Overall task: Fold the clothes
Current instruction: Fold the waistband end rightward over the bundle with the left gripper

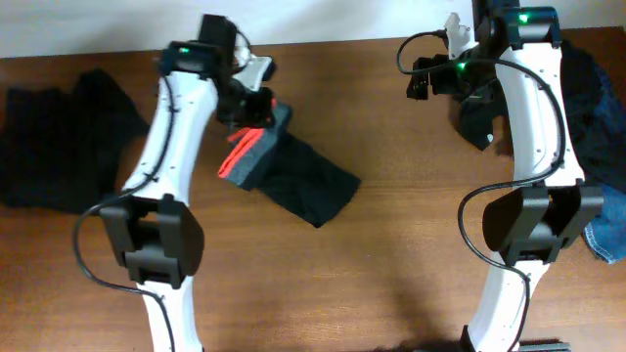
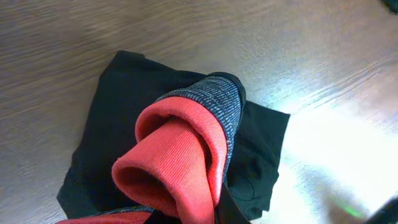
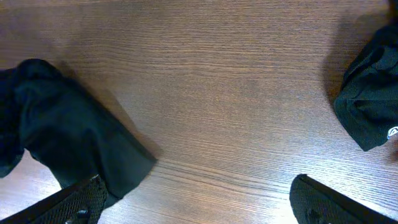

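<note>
Overhead, we've got the left gripper [image 1: 252, 110] moving, holding the top end of the red-and-grey banded piece [image 1: 256, 154]. That piece lies left of the middle of the worktop [image 1: 391, 225], with its black body trailing off toward the centre. That view hides how the grip actually looks, though. The left wrist view helps: the red band curls up toward the lens with the grey band wrapped over it, and the black part lies flat on the wood underneath. As far as we can tell, the left fingers are pinched narrow on that band.

For the right gripper [image 3: 198, 186], the right wrist view is the useful one. Its fingers [image 3: 78, 202] are spread wide with nothing gripped, just wood grain between them. A dark garment [image 3: 68, 137] sits just beside one finger, and a black piece [image 3: 370, 99] with a tiny white logo is off to the other side.

Only the overhead view gives us the rest. There's a black pile [image 1: 54, 147] at the left edge, well apart from the banded piece, and a heap of dark clothes [image 1: 597, 108] at far right. Blue denim jeans [image 1: 611, 240] poke out below that heap, beside the right arm.
</note>
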{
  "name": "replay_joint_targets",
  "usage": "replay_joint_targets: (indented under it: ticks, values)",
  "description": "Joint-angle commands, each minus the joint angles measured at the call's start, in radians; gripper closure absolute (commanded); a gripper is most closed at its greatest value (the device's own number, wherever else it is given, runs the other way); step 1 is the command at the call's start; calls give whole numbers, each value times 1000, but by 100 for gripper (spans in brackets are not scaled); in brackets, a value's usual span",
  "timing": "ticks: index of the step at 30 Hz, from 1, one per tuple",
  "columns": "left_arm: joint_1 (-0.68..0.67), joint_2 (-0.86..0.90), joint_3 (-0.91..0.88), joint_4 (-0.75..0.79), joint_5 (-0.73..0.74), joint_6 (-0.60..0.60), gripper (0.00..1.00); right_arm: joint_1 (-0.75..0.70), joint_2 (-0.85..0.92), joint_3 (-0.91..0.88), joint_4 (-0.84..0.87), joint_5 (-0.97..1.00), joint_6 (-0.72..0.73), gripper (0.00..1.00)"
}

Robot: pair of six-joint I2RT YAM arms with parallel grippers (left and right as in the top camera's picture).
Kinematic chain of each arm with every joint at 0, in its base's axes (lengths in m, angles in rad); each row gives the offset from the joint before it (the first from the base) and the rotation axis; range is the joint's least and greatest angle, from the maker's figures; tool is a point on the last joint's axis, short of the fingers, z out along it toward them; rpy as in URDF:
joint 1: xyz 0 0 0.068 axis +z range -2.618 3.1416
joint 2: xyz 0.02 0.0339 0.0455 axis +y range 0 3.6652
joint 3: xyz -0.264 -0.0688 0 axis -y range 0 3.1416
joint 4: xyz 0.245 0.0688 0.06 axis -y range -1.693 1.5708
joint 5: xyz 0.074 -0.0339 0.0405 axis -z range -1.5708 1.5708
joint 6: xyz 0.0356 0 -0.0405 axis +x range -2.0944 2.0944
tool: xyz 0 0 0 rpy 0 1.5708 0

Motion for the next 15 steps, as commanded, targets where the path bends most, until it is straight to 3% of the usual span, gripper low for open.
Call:
replay_joint_targets:
  ticks: [1,8,11,15]
  values:
    - [-67,4,24,4,-100,-10,99,-5,-41,22,-2,2,-11,1]
    - [-190,4,20,-9,-167,-1,99,-5,-41,22,14,4,-11,1]
    - [-226,4,19,-46,-183,6,89,-12,-41,22,26,21,-11,1]
    - [-272,5,15,-90,-183,5,89,-39,-41,22,43,27,-10,1]
